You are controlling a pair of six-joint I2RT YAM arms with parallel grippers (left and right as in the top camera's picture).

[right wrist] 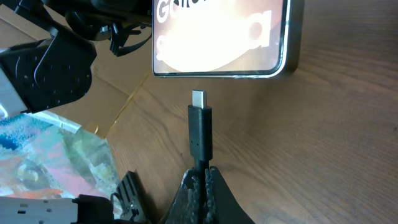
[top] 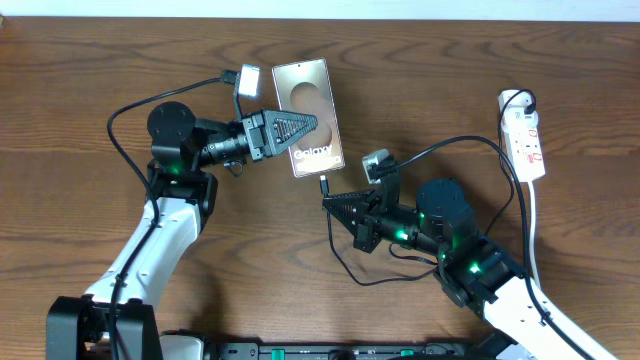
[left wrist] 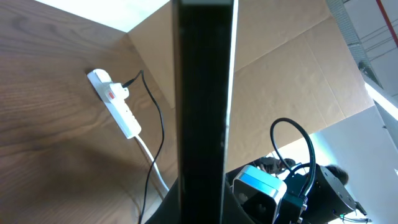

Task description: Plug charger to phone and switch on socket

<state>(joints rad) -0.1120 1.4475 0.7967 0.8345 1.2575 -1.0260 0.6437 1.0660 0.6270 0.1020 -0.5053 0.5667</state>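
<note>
Two arms reach over a brown wooden table [top: 70,60], the left from the near left and the right from the near right.

Longest of the task's things, the socket [top: 526,135] lies along the far right of the table. It is a narrow white strip with red switch marks, and its white cord [top: 533,230] trails back toward the robot. Any print on it is too small to read. A black plug [left wrist: 126,85] sits in one end of it.

The phone [top: 305,95] is held up above the far middle of the table, slightly askew, its grey-gold face up with a dark oval on it. White lettering [top: 313,153] near its lower end reads "Galaxy". From the right wrist only the first letters show, washed out by glare. The left gripper [top: 300,128] is clamped over the phone's left side, one dark finger lying across the face. From the left wrist the phone shows only as a dark edge-on band.

The right gripper [right wrist: 202,173] has its fingers closed tight on the charger [right wrist: 200,134], just behind the connector housing. The silver tip [right wrist: 198,98] points at the phone's lower edge and stands just short of it, not touching.
</note>
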